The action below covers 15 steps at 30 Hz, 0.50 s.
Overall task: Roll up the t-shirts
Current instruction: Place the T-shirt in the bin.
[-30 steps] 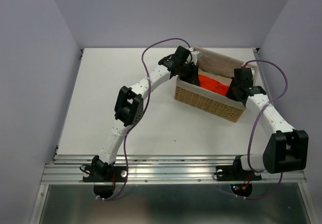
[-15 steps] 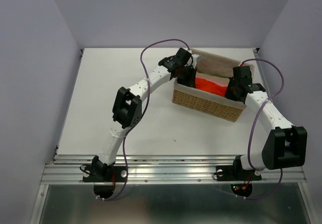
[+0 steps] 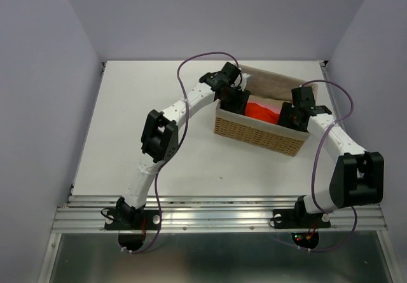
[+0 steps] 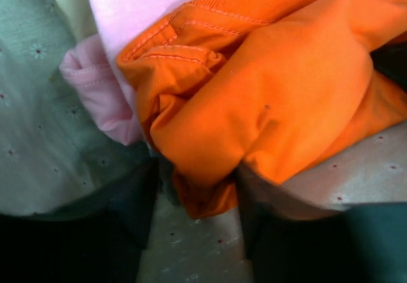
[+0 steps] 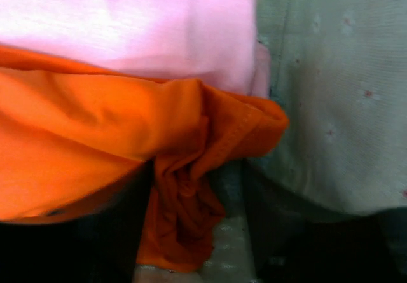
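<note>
Inside the wicker basket (image 3: 254, 134), the left gripper (image 4: 194, 238) and right gripper (image 5: 191, 245) stood parted around loose ends of the orange t-shirt (image 4: 280, 98); rising straight up would likely avoid snagging it.

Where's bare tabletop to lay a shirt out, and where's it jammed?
The biggest free patch is the white tabletop left of the left arm, out to the table's left edge. A smaller one lies in front of the woven wicker basket, between the left arm and the right arm. It is crowded inside the basket, where both arms reach in over the orange-red t-shirt and the pale pink t-shirt.
</note>
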{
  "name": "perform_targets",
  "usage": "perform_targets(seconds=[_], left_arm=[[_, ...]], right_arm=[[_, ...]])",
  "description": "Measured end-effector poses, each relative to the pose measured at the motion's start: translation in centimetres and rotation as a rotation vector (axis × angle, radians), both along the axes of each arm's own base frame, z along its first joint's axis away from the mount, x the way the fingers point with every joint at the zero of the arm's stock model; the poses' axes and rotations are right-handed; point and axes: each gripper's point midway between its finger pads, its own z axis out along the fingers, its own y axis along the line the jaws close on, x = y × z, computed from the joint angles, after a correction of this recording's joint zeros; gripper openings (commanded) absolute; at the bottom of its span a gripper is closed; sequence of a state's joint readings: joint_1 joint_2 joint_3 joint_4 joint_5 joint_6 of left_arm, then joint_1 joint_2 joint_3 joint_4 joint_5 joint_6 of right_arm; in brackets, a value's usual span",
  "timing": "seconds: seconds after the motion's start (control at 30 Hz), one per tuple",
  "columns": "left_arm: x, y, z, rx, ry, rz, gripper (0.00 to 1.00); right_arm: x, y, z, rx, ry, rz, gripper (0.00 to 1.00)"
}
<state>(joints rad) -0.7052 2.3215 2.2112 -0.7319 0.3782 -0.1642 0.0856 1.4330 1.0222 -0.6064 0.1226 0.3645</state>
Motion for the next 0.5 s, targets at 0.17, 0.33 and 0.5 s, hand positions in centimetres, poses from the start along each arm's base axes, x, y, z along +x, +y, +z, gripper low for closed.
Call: perform_targets(seconds=[0.17, 0.33, 0.5], left_arm=[[-0.4, 0.3, 0.3, 0.01, 0.002, -0.005, 0.72], [-1.1, 0.5, 0.7, 0.026, 0.011, -0.013, 0.72], [-0.8, 0.9, 1.9, 0.039, -0.021, -0.002, 0.72]], right_arm=[[-0.1, 0.3, 0.8, 0.003, 0.005, 0.009, 0.88], [0.5, 0.4, 3.2, 0.014, -0.057, 0.006, 0.91], [1.5, -0.1, 7.4, -0.003, -0.157, -0.013, 0.94]])
